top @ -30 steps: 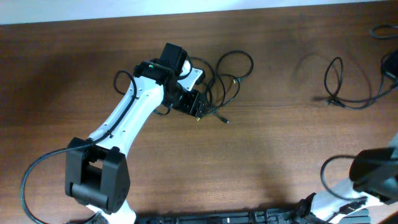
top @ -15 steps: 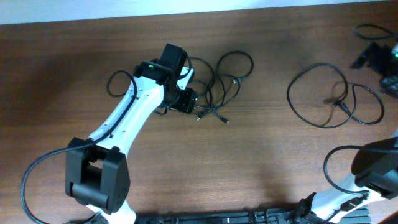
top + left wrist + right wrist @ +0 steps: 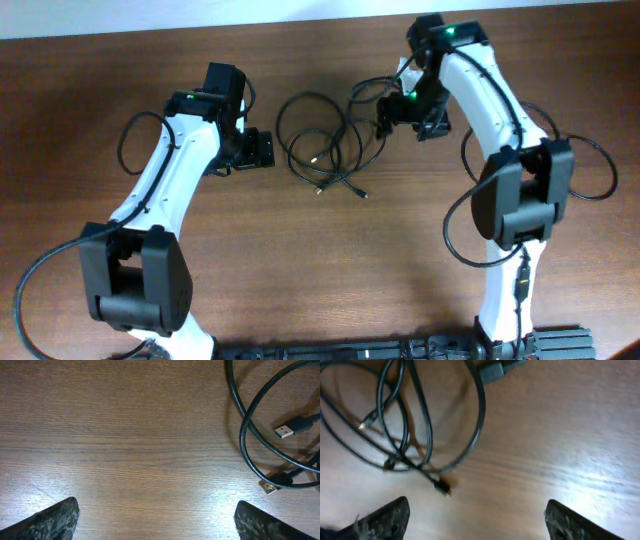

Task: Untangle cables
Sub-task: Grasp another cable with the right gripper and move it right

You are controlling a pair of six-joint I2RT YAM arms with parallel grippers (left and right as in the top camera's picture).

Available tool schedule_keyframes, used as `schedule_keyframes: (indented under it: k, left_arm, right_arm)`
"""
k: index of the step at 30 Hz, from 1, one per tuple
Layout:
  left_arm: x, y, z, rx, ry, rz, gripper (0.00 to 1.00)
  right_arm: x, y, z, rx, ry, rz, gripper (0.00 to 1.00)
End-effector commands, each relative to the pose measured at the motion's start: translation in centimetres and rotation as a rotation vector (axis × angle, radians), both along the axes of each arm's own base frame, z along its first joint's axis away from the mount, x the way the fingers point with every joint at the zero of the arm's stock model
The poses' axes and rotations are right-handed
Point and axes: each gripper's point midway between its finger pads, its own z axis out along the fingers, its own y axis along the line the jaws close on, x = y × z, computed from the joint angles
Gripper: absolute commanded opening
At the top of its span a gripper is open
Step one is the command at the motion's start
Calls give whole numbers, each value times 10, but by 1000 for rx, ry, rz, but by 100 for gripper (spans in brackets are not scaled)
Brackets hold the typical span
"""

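Under way: thin black looped cables [image 3: 322, 152] tangled on brown wooden table [image 3: 400, 262]; left tool [image 3: 157, 517], right tool [image 3: 475, 517] flanking cables, both released.

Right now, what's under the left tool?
Only bare table shows under the left tool, between its open fingers. The cables lie beside it. Spots under the fingers are covered.

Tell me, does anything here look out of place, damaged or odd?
Nothing is damaged or spilled. Only the cables look untidy: their loops overlap in a heap near the middle of the table. The left fingers and right fingers are open and empty.
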Motion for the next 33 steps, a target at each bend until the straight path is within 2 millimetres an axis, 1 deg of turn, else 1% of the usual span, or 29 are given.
schedule_keyframes:
  k: [1,3,4,5,6,7,9,10,11,12,13,15,17,18,19,20,21,22,23,24,25,26,27,28,29,30,31,33]
  left_arm:
    - [-3,-1,-1,-8,8,9,100]
    - [-3,-1,-1,-8,8,9,100]
    - [-3,-1,-1,-8,9,9,100]
    - [-3,-1,-1,-8,9,8,100]
    - [-3,-1,-1,-8,9,9,100]
    - [-3,-1,-1,-8,9,9,100]
    - [-4,0,-1,-7,12,9,100]
    - [-4,0,-1,-7,12,9,100]
    - [-4,0,-1,-7,12,9,100]
    - [-4,0,-1,-7,12,9,100]
    - [-4,0,-1,-7,12,9,100]
    - [-5,0,-2,-6,16,9,100]
    - [-5,0,-2,-6,18,9,100]
    - [-5,0,-2,-6,18,9,100]
    - [-5,0,-2,-6,18,9,100]
    - [-5,0,-1,-7,16,9,100]
    - [-5,0,-1,-7,15,9,100]
    - [-5,0,-1,-7,15,9,99]
    - [-5,0,-1,-7,15,9,99]
    - [-4,0,-1,-7,15,9,99]
    - [-5,-4,-1,-27,20,5,99]
    - [-6,-11,-1,-66,26,-4,99]
    - [-7,-24,1,-137,27,-60,99]
    - [-7,-57,9,-308,2,-244,99]
    - [-9,-80,19,-428,-33,-384,99]
    - [-10,-91,23,-465,-55,-442,99]
    - [-8,-99,24,-464,-77,-473,99]
    - [-4,-115,27,-467,-120,-522,99]
  right_arm:
    - [-1,13,-34,-21,81,-74,77]
    - [1,26,-51,-25,85,-62,67]
    - [0,32,-61,-29,95,-47,64]
    - [-3,36,-64,-32,103,-36,63]
    - [-5,35,-69,-54,107,-28,58]
    - [-6,30,-73,-91,105,-24,52]
    - [-11,23,-80,-128,122,-30,49]
    - [-17,20,-87,-144,141,-51,42]
    - [-22,19,-93,-148,156,-52,30]
    - [-27,17,-95,-153,176,-50,12]
    - [-32,16,-93,-159,193,-49,6]
    - [-25,16,-75,-146,151,-52,4]
    - [-2,12,-19,-123,14,-57,4]
    - [11,11,27,-91,-98,-47,4]
    - [20,12,75,-60,-214,-36,4]
    - [25,13,130,-26,-351,-26,4]
    - [26,13,176,5,-468,-33,4]
    - [20,13,234,50,-616,-39,4]
    - [10,12,276,86,-725,-42,4]
    - [-3,9,314,114,-825,-46,4]
    - [-17,4,344,130,-908,-53,4]
    - [-22,2,354,131,-939,-58,4]
    - [-29,0,365,136,-971,-61,4]
    - [-34,-1,373,143,-995,-62,4]
    - [-35,-1,380,153,-1017,-67,4]
    - [-35,-1,389,174,-1046,-87,4]
    - [-34,-1,407,192,-1112,-90,4]
    - [-39,-3,429,212,-1195,-96,4]
